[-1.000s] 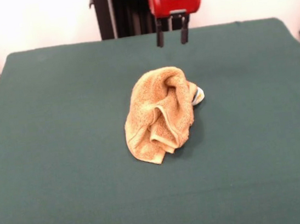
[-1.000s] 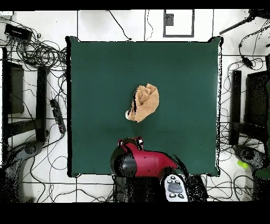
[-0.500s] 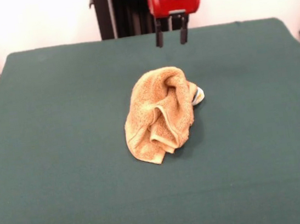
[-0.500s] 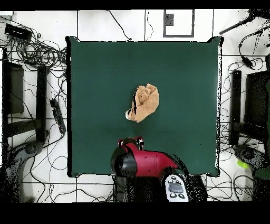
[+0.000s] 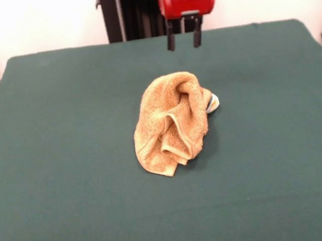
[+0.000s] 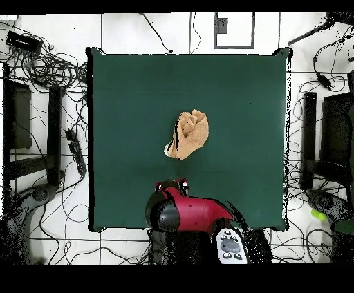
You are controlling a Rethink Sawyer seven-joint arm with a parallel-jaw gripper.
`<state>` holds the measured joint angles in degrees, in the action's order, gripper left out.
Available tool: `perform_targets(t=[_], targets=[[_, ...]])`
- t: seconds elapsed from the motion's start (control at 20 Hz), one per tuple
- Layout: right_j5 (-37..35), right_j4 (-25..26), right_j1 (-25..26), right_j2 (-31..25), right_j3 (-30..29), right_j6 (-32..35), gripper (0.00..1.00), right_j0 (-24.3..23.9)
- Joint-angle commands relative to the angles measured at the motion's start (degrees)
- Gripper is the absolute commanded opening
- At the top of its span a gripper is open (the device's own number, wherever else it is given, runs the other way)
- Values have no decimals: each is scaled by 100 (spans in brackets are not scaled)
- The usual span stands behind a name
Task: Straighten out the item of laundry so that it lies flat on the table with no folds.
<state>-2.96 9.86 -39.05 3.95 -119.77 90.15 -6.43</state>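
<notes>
Table [image 5: 66,168]: large, rectangular, covered in dark green felt-like cloth; fills most of the front view and shows whole in the overhead view [image 6: 131,97], with bare green on all sides of the one item it carries

Robot arm [image 6: 190,213]: red and black, seen from above at the table's edge nearest the base; in the front view only its red wrist housing and the pincer show, coming down from the top edge

Towel [image 5: 171,123]: golden-orange terry cloth, lying near the middle of the table, crumpled into a rounded heap with several folds; one thick rolled fold runs down its front face, and a lower corner points toward the camera in the front view. In the overhead view the towel [image 6: 189,134] reads as a compact, lopsided bundle, not spread flat

Pincer [image 5: 184,36]: two dark fingers hanging straight down, parted with a clear gap between them, released and grasping nothing; it hangs above the table's far part, well apart from the towel and not touching it

Tag [image 5: 213,103]: small, white, peeking out at the towel's right side in the front view, resting on the cloth
</notes>
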Motion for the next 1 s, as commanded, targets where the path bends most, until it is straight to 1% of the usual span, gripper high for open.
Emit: perform_targets(t=[0.05, 0.3, 0.85, 0.9, 1.0], targets=[[215, 111, 30, -205, 402, 765, 100, 61], [295, 131, 97, -190, 398, 777, 100, 55], [225, 140, -29, -240, 277, 776, 100, 18], [186, 139, -100, -278, 197, 783, 100, -13], [-43, 107, -560, -340, -253, 850, 100, -55]])
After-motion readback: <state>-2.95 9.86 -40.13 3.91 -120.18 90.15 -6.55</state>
